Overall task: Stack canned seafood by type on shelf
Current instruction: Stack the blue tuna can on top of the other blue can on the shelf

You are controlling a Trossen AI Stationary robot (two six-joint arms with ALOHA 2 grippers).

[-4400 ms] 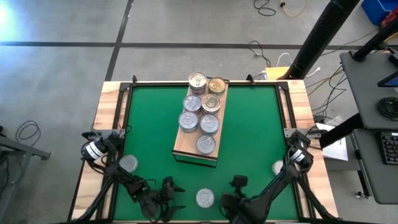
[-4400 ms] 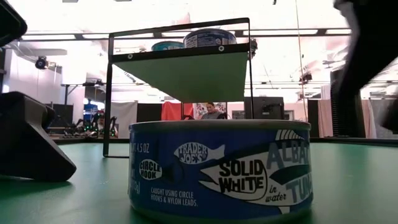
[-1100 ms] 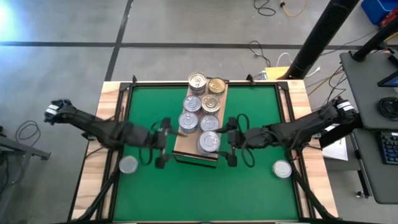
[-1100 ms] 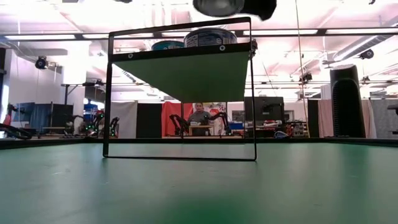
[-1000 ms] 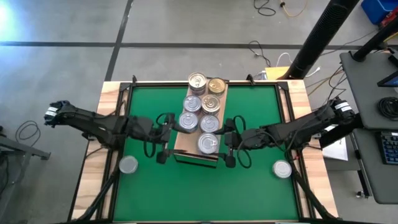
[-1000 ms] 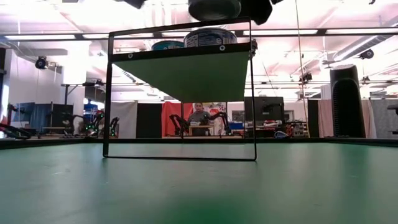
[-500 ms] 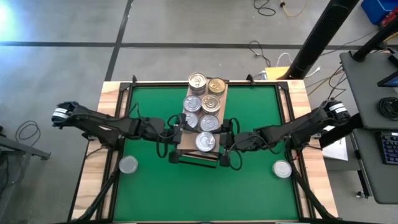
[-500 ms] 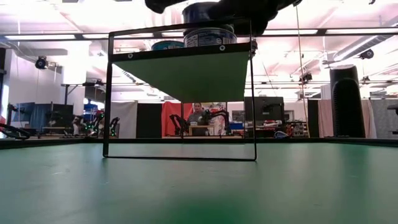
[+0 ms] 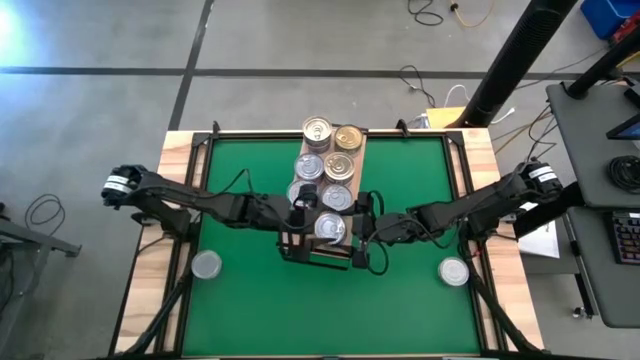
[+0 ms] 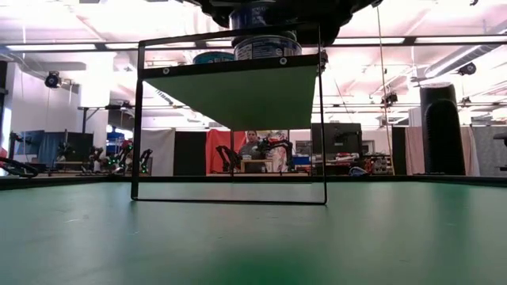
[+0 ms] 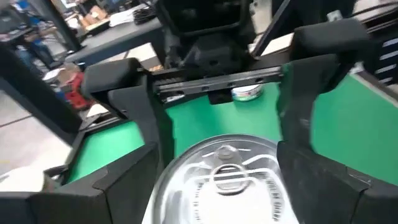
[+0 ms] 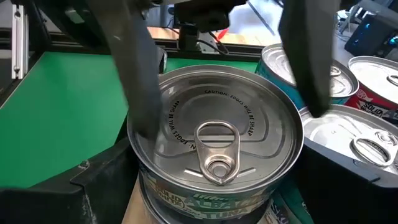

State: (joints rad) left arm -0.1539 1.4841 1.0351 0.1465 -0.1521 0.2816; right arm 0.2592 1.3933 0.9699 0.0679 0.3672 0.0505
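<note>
From above, the left gripper (image 9: 297, 222) and the right gripper (image 9: 358, 232) meet at one silver can (image 9: 329, 227) on the near end of the shelf (image 9: 357, 160); other cans fill the shelf behind it.

In the low view, the shelf (image 10: 230, 79) is seen from below.

In both wrist views, wide fingers (image 11: 130, 112) stand on each side of the can (image 12: 214, 143), which seems stacked on another can; whether they press it I cannot tell.
</note>
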